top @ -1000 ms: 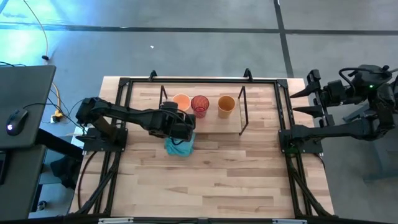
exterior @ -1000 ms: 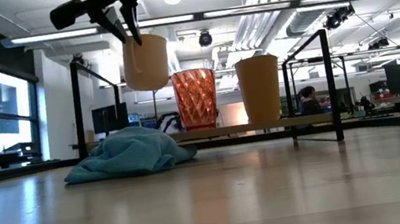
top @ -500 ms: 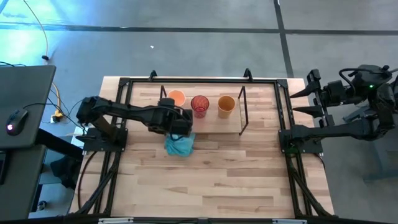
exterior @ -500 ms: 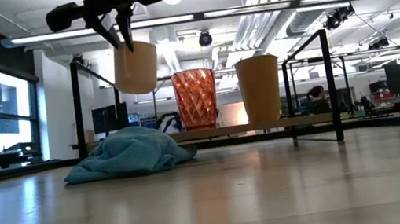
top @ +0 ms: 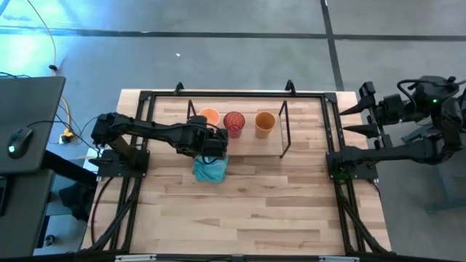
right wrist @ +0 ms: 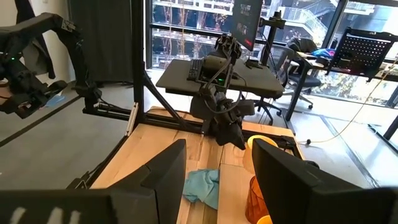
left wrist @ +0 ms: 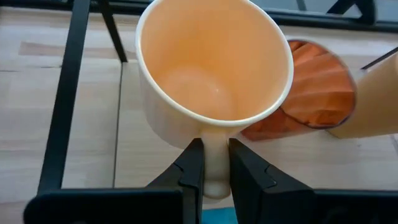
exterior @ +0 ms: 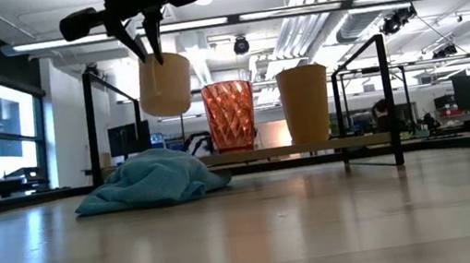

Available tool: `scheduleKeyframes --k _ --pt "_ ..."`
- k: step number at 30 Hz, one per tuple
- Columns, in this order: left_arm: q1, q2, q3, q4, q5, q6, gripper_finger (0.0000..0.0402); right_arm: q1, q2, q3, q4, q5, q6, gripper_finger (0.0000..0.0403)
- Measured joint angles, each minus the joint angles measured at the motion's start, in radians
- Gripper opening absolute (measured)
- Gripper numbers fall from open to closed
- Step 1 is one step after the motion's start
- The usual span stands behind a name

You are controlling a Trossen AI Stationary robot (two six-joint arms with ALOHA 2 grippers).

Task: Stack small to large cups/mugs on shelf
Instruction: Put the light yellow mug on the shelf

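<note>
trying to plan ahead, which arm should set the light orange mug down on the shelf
Left. Its left gripper already grips the mug by the handle, held above the shelf beside the red cup. The right gripper waits off the table's edge.

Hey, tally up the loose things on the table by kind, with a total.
Mugs with a handle: 1, the light orange mug, held by the left gripper
Handleless cups: 2, the red patterned cup and the amber tumbler
Cloths: 1, the teal cloth
Total: 4

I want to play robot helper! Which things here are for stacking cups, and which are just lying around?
For the job:
- light orange mug, held in the air by the left pincer
- red patterned cup
- amber tumbler
- shelf

Just lying about:
- teal cloth
- right pincer, parked off the table
</note>
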State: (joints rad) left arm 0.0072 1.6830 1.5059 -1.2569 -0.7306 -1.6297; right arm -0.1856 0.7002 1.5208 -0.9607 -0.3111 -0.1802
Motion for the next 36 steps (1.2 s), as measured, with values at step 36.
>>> scheduleKeyframes --k 36 --pt "-0.001 0.07 0.0 0.003 0.05 -0.205 0.0038 0.0 -0.001 0.0 -0.025 -0.039 -0.011 0.0177"
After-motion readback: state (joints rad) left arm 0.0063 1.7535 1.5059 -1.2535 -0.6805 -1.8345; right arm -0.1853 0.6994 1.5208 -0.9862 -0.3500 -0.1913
